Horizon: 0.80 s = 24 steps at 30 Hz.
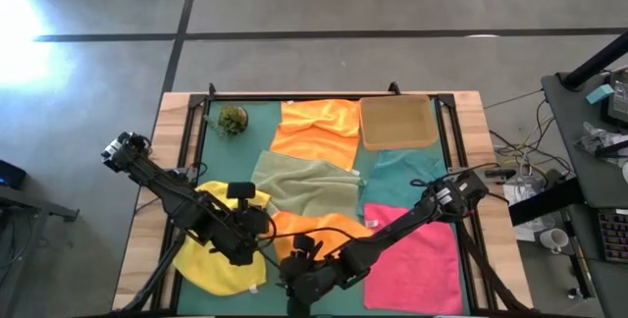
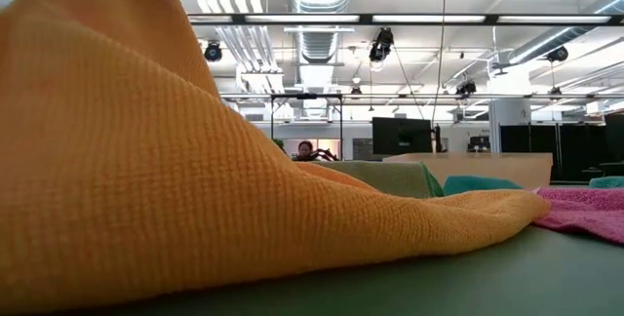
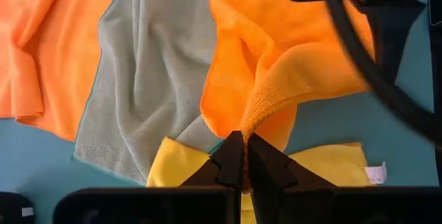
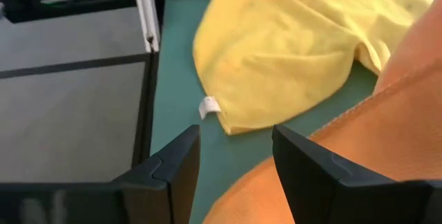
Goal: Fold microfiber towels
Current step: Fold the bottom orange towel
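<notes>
Pinching a corner of the near orange towel, the left gripper has its jaws pressed together on the hem and lifts that cloth into a peak at the table's front edge, probably so the corner can be carried across for a fold. The right gripper hovers just beside it with jaws spread and nothing between them, seemingly lined up to catch another edge. Around them the yellow towel, olive towel, pink towel, teal towel and far orange towel lie loose on the green mat, apparently awaiting their turn.
</notes>
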Motion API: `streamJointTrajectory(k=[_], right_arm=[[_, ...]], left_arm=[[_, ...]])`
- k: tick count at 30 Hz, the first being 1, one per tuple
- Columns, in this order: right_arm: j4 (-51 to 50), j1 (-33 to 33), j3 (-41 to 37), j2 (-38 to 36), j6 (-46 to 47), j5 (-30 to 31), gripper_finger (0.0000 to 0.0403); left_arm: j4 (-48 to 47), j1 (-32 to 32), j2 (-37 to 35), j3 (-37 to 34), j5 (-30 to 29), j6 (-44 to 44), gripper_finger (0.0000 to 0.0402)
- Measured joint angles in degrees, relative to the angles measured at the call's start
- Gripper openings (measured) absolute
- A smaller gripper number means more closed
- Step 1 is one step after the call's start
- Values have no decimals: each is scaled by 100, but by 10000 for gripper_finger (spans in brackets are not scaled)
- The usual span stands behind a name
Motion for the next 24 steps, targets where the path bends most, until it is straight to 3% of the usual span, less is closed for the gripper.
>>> streamJointTrajectory(k=[24], right_arm=[[-738, 312, -201, 31, 1644, 306, 171]], left_arm=[[46, 2, -216, 7, -270, -450, 0]])
